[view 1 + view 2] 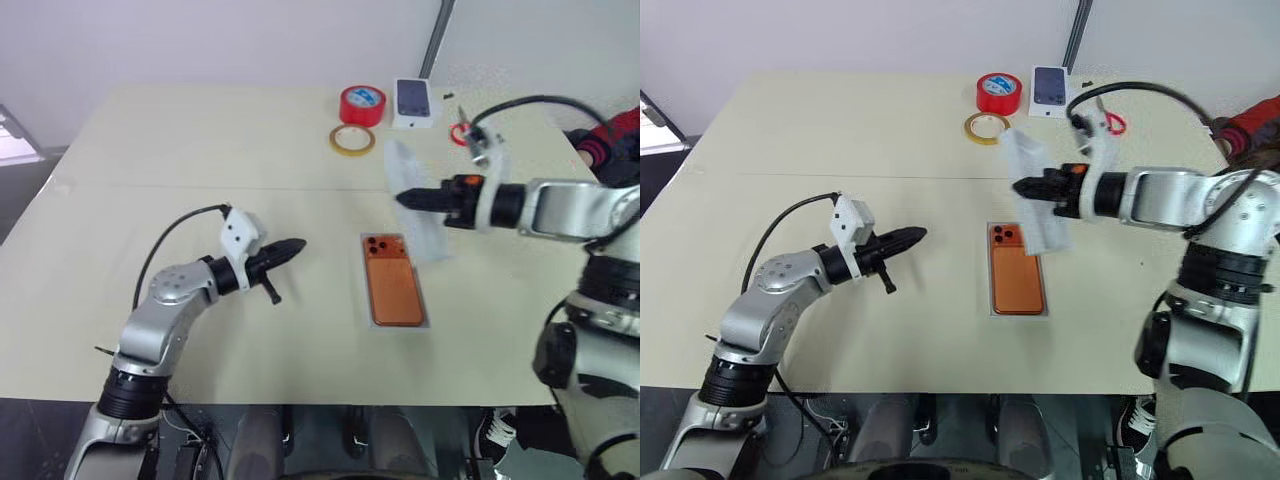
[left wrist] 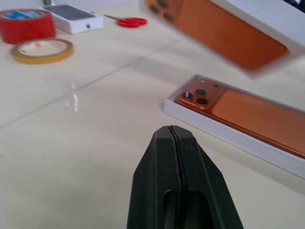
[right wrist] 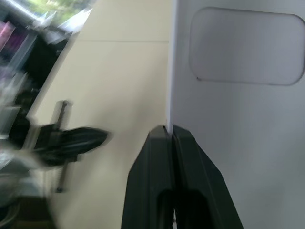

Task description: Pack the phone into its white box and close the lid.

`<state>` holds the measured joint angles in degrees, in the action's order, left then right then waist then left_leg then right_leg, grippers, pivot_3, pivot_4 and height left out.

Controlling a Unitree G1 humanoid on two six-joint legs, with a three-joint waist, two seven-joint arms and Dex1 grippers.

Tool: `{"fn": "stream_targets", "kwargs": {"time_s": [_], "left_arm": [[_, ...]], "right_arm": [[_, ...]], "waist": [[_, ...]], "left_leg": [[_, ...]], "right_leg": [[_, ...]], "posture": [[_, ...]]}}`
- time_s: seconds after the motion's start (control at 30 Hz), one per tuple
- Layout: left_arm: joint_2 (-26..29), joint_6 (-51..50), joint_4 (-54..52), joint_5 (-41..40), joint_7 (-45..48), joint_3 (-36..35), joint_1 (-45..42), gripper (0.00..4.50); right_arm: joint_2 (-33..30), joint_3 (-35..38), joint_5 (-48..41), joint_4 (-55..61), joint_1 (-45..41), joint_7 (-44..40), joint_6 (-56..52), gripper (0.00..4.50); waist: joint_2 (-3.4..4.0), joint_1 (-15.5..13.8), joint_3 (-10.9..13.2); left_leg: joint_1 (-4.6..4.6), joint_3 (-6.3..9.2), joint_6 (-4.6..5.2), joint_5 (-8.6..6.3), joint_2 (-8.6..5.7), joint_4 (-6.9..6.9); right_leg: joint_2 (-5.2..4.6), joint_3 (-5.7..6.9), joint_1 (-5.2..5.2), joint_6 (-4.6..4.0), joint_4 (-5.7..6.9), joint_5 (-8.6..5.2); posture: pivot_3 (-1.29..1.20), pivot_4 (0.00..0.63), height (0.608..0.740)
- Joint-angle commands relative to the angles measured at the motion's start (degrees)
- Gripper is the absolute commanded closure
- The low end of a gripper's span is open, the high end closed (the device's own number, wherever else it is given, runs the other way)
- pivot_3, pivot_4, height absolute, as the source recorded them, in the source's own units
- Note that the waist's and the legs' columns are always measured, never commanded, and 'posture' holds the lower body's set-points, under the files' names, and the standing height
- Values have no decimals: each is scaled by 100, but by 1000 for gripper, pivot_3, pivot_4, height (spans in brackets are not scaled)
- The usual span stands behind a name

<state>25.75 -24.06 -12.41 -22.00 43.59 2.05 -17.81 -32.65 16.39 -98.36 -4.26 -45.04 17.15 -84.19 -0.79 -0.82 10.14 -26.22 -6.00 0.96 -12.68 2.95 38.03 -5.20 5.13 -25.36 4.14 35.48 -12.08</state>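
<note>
The orange phone [image 1: 392, 285] lies back up in the white box [image 1: 396, 326] at the middle of the table, its dark lenses at the far end. My right gripper [image 1: 403, 199] is shut on an edge of the lid [image 1: 418, 225] and holds it tilted in the air just above and beyond the box. The lid's [image 3: 248, 143] white face has a rounded recess. Its underside [image 2: 224, 33] looks orange with dark lenses. My left gripper [image 1: 300, 244] is shut and empty, a hand's width left of the box, pointing at it.
At the far side of the table sit a red tape roll [image 1: 362, 105], a yellow tape ring [image 1: 352, 139], a small white box with a dark phone picture [image 1: 415, 103] and red scissors [image 1: 462, 133]. The table's front edge [image 1: 300, 403] runs close below the box.
</note>
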Motion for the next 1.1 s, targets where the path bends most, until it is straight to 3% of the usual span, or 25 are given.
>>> {"fn": "stream_targets", "kwargs": {"time_s": [0.03,0.13,0.2,0.37,0.5,0.57,0.73,0.83,0.97,1.1], "left_arm": [[124,201,146,-2,23,-257,-186,4500],[164,241,213,17,39,-243,-234,4500],[169,244,190,14,43,-218,-236,4500],[87,149,-6,52,-14,-2,-159,4500],[-3,126,-111,87,6,252,-119,4500],[-131,108,-96,118,-8,442,-164,4500],[-435,70,16,292,-48,889,-364,4500],[-610,45,152,423,-72,1136,-489,4500],[-796,69,267,569,-57,1392,-587,4500],[-1098,84,416,763,-125,1689,-698,4500]], "right_arm": [[807,-343,-1464,653,430,1110,1170,4487],[2050,-567,-1464,1379,1029,2106,1887,4487],[2554,-645,-1464,1716,1233,2639,2208,4487],[2659,-718,-1464,2034,1790,3291,2386,4487],[2252,-530,-1464,1856,1933,3234,2236,4487],[2081,-491,-1464,1757,2042,3226,2154,3897],[1514,-387,-1464,1523,1928,2915,1913,1550],[495,-443,-1464,1282,1541,2341,1547,30],[-971,-738,-1398,1059,1124,1699,1190,30],[-2063,-900,348,1006,788,200,880,30]], "waist": [[0,23,-1],[9,47,-2],[14,51,0],[14,17,-3],[16,33,-3],[19,36,-5],[26,34,-9],[36,22,-4],[40,17,-3],[38,7,-4]], "left_leg": [[2,0,0,0,0,3],[2,3,0,0,2,4],[1,4,0,0,4,3],[-3,5,-1,1,2,6],[-3,-1,0,0,-6,7],[-3,0,0,0,-4,7],[0,0,0,0,-2,5],[-1,0,1,0,-4,6],[-2,-2,4,-1,-9,6],[-2,1,6,-3,-12,5]], "right_leg": [[0,0,1,0,-1,0],[-2,-4,-2,13,5,7],[0,-4,-4,14,5,7],[-17,-5,1,10,-4,5],[-29,-8,3,7,-14,4],[-28,-7,2,7,-13,4],[-22,-7,2,7,-9,4],[-23,-9,2,7,-10,4],[-27,-11,-1,-7,-13,-6],[-18,-10,0,-7,-14,-7]], "posture": [[0,150,736],[0,150,736],[0,150,736],[0,150,736],[0,150,736],[0,150,736],[0,150,736],[0,150,736],[0,150,736],[0,150,736]]}}
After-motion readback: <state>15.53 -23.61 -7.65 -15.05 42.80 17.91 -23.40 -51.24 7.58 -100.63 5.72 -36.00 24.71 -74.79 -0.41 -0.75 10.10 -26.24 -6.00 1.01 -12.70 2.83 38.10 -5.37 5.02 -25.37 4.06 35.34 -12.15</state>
